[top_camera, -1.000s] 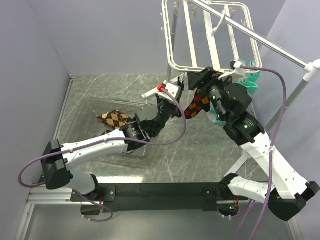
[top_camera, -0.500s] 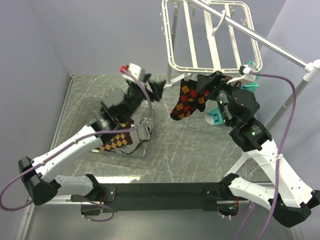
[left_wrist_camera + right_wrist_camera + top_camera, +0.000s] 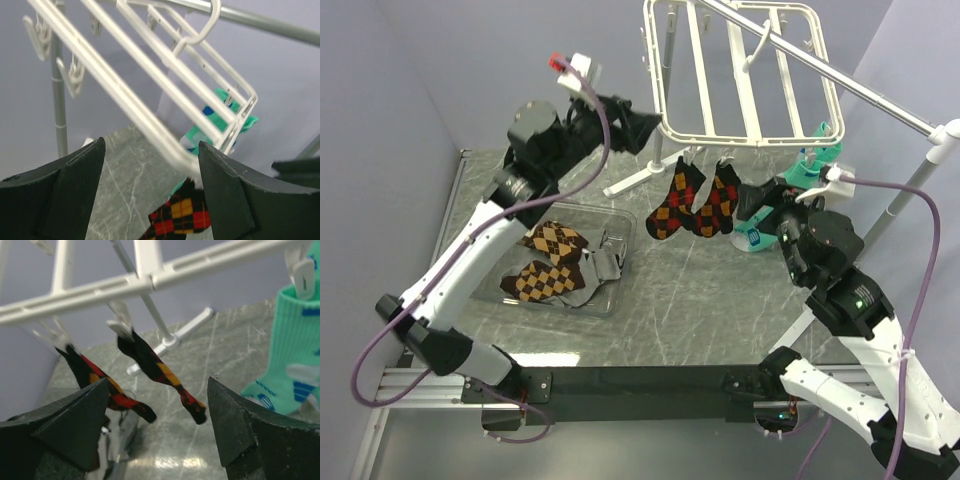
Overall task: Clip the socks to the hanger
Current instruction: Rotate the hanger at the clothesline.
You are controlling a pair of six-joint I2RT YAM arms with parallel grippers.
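The white hanger (image 3: pixel 740 70) hangs from a silver pole. Two red-and-black argyle socks (image 3: pixel 672 200) (image 3: pixel 717 200) are clipped side by side to its front bar. The right wrist view shows them dangling from clips (image 3: pixel 150 362) (image 3: pixel 95 382). Mint-green socks (image 3: pixel 812 165) are clipped at the hanger's right corner (image 3: pixel 295 350). My left gripper (image 3: pixel 638 128) is raised by the hanger's front-left corner, open and empty (image 3: pixel 151 145), with one argyle sock (image 3: pixel 182 220) below it. My right gripper (image 3: pixel 752 205) stands open and empty (image 3: pixel 159 381) just right of the argyle socks.
A clear plastic tray (image 3: pixel 610 290) on the marble table holds two brown-and-orange argyle socks (image 3: pixel 548 262). The silver pole stand (image 3: pixel 910 190) rises at the right, and its white foot (image 3: pixel 635 180) lies under the hanger. Purple walls close in on the left and at the back.
My left gripper opened and swung up and left, away from the argyle sock, to the hanger's corner. My right arm drew back to the right. Both red argyle socks now hang free.
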